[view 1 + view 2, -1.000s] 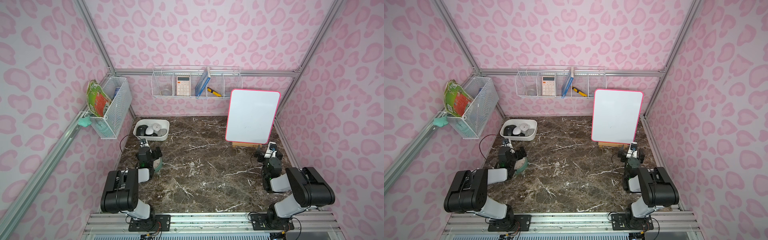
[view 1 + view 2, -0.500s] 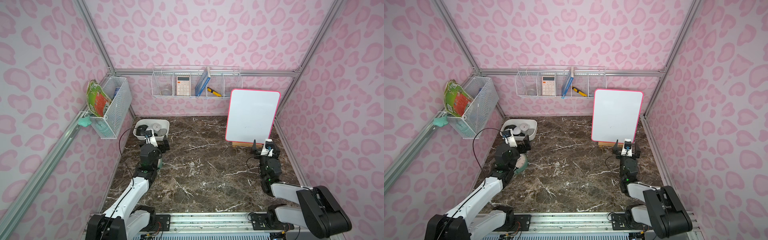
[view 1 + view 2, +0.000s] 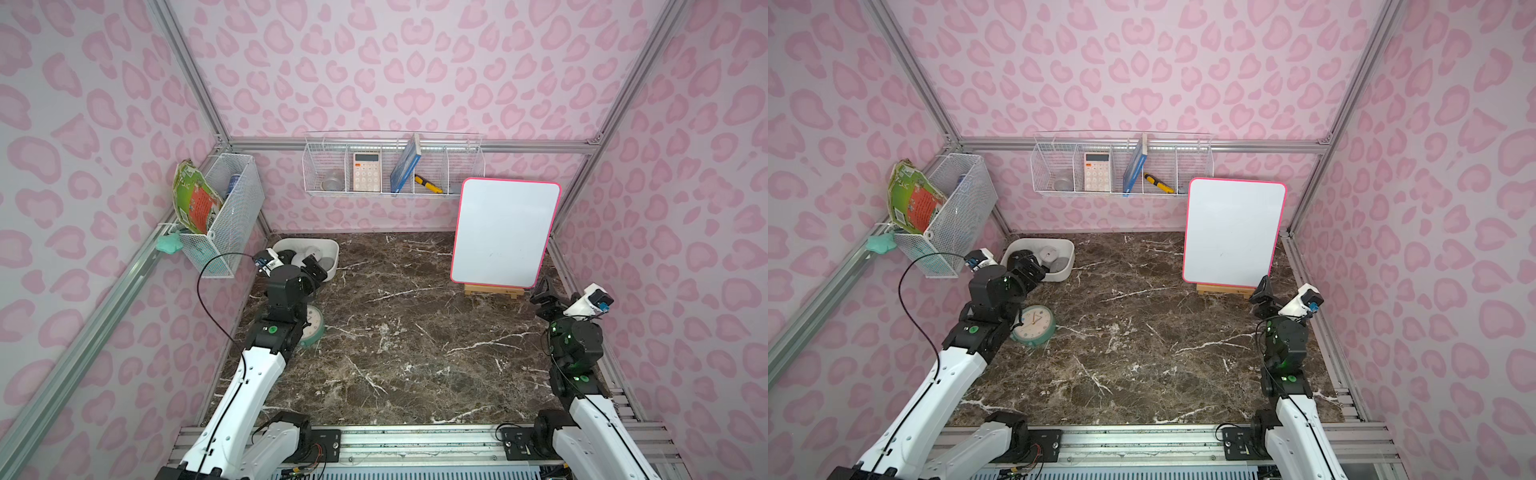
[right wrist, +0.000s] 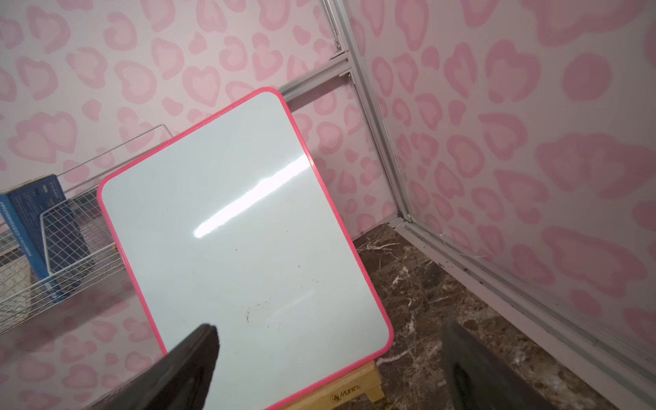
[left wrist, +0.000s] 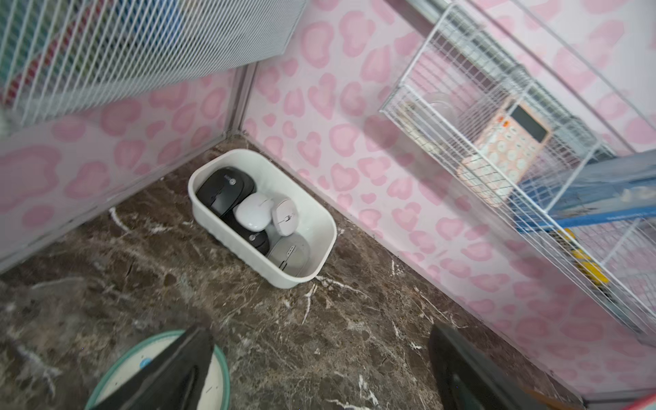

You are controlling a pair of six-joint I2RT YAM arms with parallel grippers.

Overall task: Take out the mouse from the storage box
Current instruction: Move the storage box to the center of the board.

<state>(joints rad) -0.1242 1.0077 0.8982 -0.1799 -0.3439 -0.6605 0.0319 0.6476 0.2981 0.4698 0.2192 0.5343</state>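
The storage box [image 5: 245,253] is found in the far left corner of the table [image 3: 415,332], set close against the far wall. Several mice are piled in it: a black mouse [image 5: 223,190] at one end, a white mouse [image 5: 252,211] resting on top in the middle, a second white mouse [image 5: 285,216] leaned on its side, and a grey mouse [image 5: 289,253] at the other end. Because the white mouse lies uppermost and uncovered, it is judged to be the easiest one to take. No mouse has yet been lifted out.

The left pincer [image 5: 321,330] is held wide open and empty. It is raised above the table just on the near side of the box and is pointed down toward it, so that the whole box is kept in the wrist view. This is judged to be an approach pose. The left arm is stretched forward along the left wall, and a teal clock [image 3: 1034,324] lies flat on the table under it.

The right pincer [image 4: 330,328] is also wide open and empty. The right arm is kept at the right side, well apart from the box, and is turned toward the whiteboard [image 3: 505,232], which is propped on a wooden stand [image 3: 494,290].
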